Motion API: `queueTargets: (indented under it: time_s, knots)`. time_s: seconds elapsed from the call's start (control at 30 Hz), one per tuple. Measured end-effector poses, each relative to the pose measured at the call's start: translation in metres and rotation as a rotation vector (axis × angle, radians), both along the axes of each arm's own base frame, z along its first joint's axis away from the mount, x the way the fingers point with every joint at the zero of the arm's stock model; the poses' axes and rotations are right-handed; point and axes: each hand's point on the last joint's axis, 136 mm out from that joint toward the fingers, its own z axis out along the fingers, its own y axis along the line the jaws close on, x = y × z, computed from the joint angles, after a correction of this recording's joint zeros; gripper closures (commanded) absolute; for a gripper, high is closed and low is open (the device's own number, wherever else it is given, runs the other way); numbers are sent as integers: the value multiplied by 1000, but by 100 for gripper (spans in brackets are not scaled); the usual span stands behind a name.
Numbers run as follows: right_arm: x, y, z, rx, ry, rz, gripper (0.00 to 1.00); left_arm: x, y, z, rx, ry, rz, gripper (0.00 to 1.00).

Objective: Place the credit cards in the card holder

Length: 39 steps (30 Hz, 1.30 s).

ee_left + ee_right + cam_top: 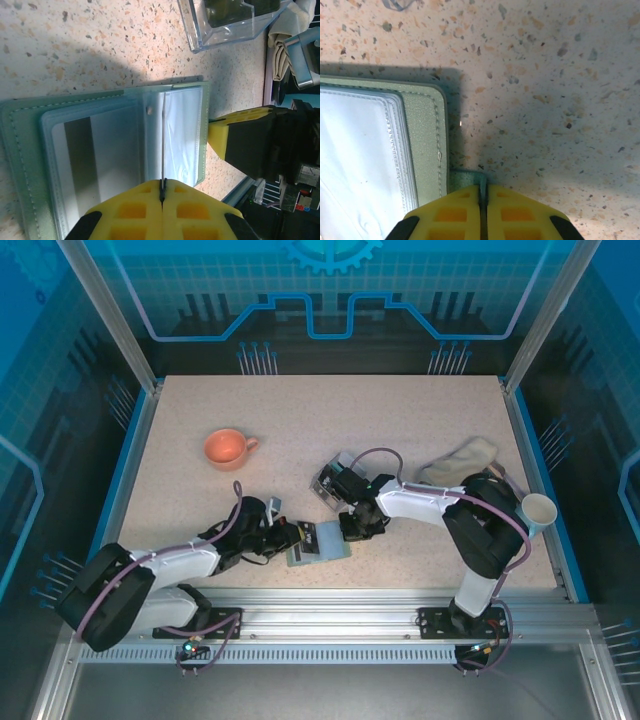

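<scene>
Speckled table (420, 430), and both arms are reaching in low: left arm (150, 575) from the near left, right arm (480, 530) from the near right. They meet at the wallet (325, 543), which lies open near the front edge, clear sleeves up.

Just behind it sits the clear box (335, 480). A cloth (460, 458) is off to the right, an orange cup (225, 448) is well to the left, and a white cup (540, 508) is at the right edge.

A whitish card (95, 155) with a dark stripe sits inside a sleeve. The right gripper (483, 192) has its fingers pressed together on the wallet's green tab (467, 176). The left gripper (162, 186) is clamped on a thin sheet (163, 140) standing edge-on. Card or sleeve, I cannot tell.
</scene>
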Motion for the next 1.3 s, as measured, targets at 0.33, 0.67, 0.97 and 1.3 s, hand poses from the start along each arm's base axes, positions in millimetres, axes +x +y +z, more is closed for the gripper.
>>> queueTargets:
  time_s: [0.33, 0.67, 0.97, 1.3]
  knots:
    - [0, 0, 0, 5, 7, -9, 94, -4, -11, -14, 8, 29, -20, 100]
    - [-1, 1, -1, 9, 8, -26, 95, 0, -14, -16, 23, 11, 17, 100]
    - [-1, 1, -1, 12, 12, -38, 95, 5, -27, -15, 20, 8, 6, 100]
    - [-1, 1, -1, 12, 13, -46, 94, 7, -32, -16, 23, 12, 0, 98]
